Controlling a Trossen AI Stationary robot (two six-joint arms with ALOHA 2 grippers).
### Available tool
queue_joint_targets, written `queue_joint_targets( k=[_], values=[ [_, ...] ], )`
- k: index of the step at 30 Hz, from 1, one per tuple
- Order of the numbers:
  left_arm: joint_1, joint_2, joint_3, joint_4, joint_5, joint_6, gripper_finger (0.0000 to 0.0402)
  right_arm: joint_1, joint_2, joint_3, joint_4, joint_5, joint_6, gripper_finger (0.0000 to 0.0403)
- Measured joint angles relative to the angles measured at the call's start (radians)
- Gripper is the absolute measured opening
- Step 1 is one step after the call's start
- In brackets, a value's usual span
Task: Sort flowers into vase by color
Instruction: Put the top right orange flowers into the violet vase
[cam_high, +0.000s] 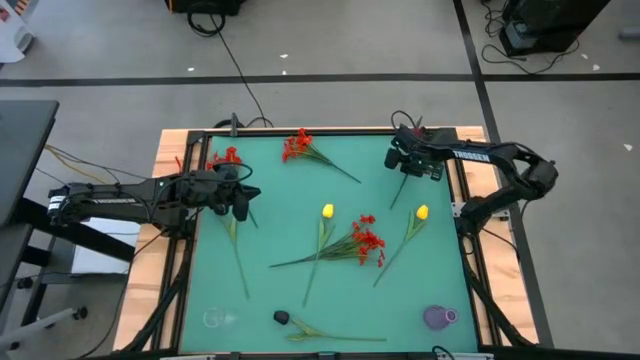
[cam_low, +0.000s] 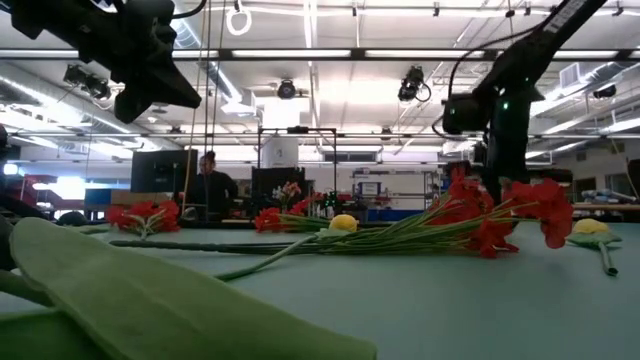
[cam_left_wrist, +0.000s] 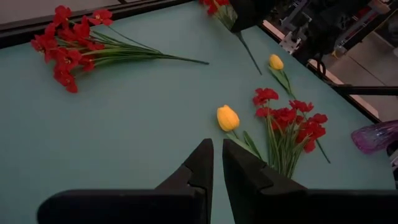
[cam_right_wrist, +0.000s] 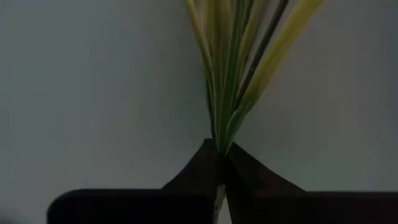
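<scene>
My right gripper hangs over the mat's far right corner, shut on a red spray whose thin stem trails toward the middle. My left gripper hovers at the left side, shut on nothing, fingertips a slit apart. Close to it a red spray lies flat, its long stem running toward the near edge. On the mat also lie another red spray, a third in the middle, two yellow tulips and a dark head. My right gripper pinches the spray where its green stems gather into one bundle, between the two fingertips, coming from above and pointing down. The stems fan out beyond the fingers. Whether the spray is clear of the mat, I cannot tell.
A purple vase stands at the near right corner, a clear glass one at the near left. The green mat sits in a dark frame on a wooden table. A person stands in the room behind.
</scene>
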Motion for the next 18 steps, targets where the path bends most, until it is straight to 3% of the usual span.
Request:
queue_joint_targets(
  k=[5,11,15,18],
  values=[
    [-0.005,0.000,0.000,0.001,0.010,0.012,0.0041,0.142,-0.166,0.000,0.009,0.052,-0.022,0.0009],
    [-0.005,0.000,0.000,0.014,0.042,0.033,0.0041,0.408,-0.393,0.000,0.078,0.210,-0.038,0.0010],
    [-0.006,0.002,0.000,0.074,0.066,0.006,0.0041,0.595,-0.499,0.001,0.198,0.313,-0.169,0.0008],
    [-0.034,0.029,0.000,0.160,0.071,-0.022,0.0040,0.707,-0.550,0.001,0.303,0.325,-0.306,0.0008]
  ],
)
